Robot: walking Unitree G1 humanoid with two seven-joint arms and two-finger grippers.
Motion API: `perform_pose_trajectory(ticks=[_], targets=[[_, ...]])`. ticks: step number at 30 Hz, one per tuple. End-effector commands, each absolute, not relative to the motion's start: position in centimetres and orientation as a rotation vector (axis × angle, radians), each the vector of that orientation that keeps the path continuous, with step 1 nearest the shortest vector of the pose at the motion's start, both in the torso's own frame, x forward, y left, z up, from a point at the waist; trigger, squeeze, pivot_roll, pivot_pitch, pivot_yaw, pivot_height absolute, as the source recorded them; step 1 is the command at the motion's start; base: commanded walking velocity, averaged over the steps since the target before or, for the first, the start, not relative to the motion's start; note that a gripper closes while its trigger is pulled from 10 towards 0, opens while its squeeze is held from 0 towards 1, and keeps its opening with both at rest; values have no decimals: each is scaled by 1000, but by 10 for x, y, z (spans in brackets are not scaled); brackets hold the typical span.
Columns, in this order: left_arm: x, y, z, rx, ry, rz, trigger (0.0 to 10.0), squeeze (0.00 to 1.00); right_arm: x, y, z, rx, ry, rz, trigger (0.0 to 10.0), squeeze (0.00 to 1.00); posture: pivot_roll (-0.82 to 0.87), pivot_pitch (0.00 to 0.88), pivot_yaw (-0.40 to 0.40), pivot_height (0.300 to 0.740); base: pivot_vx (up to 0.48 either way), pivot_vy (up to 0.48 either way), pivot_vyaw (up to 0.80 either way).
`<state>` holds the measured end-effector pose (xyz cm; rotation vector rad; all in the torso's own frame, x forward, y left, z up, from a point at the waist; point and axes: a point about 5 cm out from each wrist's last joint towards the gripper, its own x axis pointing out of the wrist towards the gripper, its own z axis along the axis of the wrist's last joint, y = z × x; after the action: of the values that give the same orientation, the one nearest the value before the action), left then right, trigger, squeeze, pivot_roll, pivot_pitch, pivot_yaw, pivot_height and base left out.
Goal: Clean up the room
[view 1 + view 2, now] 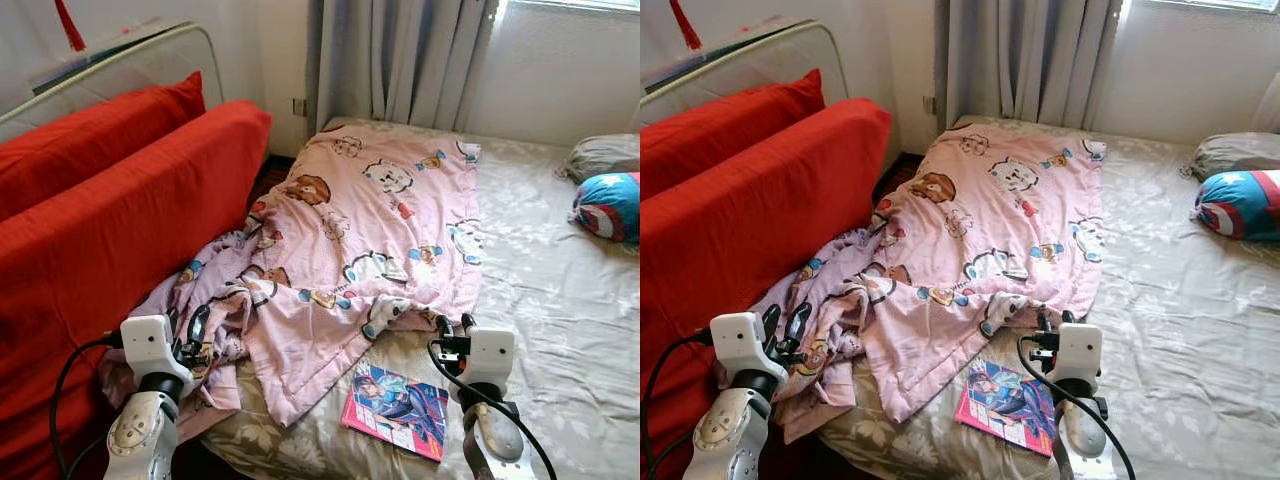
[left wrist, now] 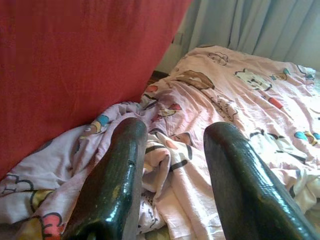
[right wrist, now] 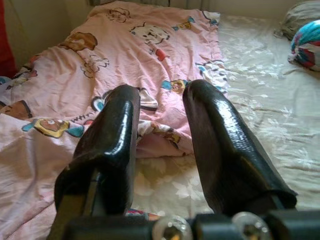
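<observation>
Left tool [image 1: 194, 335]: nearest your camera, low on the robot's left, fingers spread and holding nothing. It sits right at the bunched near-left corner of the blanket [image 1: 370, 215], which the left wrist view shows just ahead between and below the fingers.

Right tool [image 1: 455, 328]: low on the robot's right, fingers also apart and empty. It hangs over the bare sheet [image 1: 560, 300], with the blanket's near-right corner just in front of it.

Blanket: pink with cartoon prints, lying on the bed. Its long axis runs away from you toward the curtain [image 1: 400, 60]. The far end lies flat; the near end is rumpled, and its left edge spills off the bed against the red cushion [image 1: 110, 230].

Relation that matters: the two near corners lie one before each tool, left corner to the left tool, right corner to the right. I judge a two-handed pull or fold would start here, each arm taking its own side.

Book [image 1: 397, 408]: flat on the sheet between the tools, just beside the right tool and nearer to it. Its top-left corner touches or slips under the blanket hem; I can't tell which.

Pillows [image 1: 608, 205]: far right, well apart from both tools.

Risk: lifting the near hem may drag the book, so watch that corner.
</observation>
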<state>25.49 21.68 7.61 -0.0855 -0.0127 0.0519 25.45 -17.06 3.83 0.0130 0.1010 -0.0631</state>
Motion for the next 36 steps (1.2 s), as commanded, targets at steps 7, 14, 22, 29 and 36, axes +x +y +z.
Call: perform_pose_trajectory(ticks=[7,14,22,29,36], targets=[[254,217,80,-81,-24,52,10000,0,255,-170,38,6,107,-59,10000,0,28,40,-20,682,0,0,0],[255,216,80,-82,-25,48,10000,0,256,-169,33,-21,148,-43,10000,0,27,35,-21,667,0,0,0],[255,214,79,-86,-24,41,10000,0,255,-167,36,-9,117,-34,10000,0,24,27,-19,663,0,0,0],[255,214,79,-85,-23,42,10000,0,255,-166,36,-10,118,-27,10000,0,25,34,-20,663,0,0,0],[255,213,78,-87,-18,39,10000,0,254,-166,35,-14,124,-24,10000,0,23,37,-20,663,0,0,0]])
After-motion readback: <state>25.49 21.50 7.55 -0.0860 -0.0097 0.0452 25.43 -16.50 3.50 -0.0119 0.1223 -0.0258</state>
